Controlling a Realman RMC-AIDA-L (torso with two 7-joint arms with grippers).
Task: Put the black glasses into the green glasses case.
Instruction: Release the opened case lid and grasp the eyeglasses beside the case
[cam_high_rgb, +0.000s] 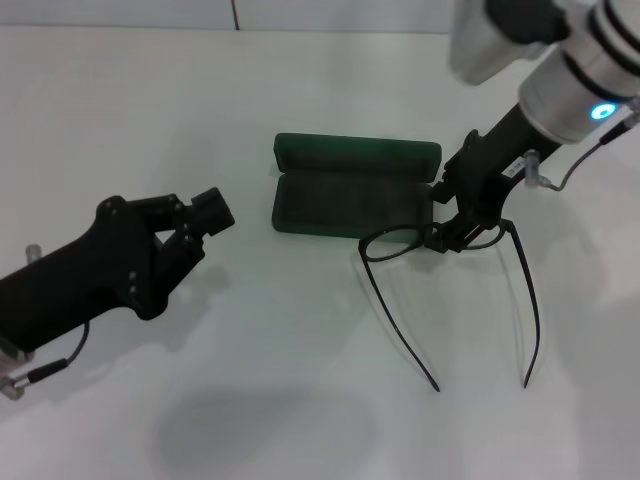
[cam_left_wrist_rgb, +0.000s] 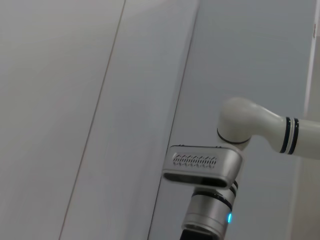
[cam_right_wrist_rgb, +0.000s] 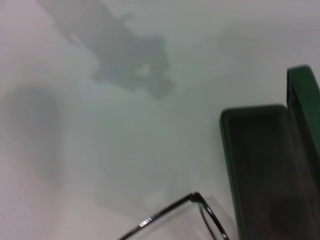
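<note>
The green glasses case (cam_high_rgb: 345, 200) lies open in the middle of the white table, its lid (cam_high_rgb: 357, 155) folded back on the far side. It also shows in the right wrist view (cam_right_wrist_rgb: 260, 165). The black glasses (cam_high_rgb: 395, 243) are just right of the case's near right corner, temple arms unfolded and pointing towards the table's front. My right gripper (cam_high_rgb: 447, 238) is closing on the frame near the bridge. Part of the frame shows in the right wrist view (cam_right_wrist_rgb: 200, 210). My left gripper (cam_high_rgb: 212, 212) is parked at the left, apart from both, fingers together and empty.
The white table (cam_high_rgb: 300, 400) carries nothing else that shows. The left wrist view shows only my right arm (cam_left_wrist_rgb: 235, 150) and a wall.
</note>
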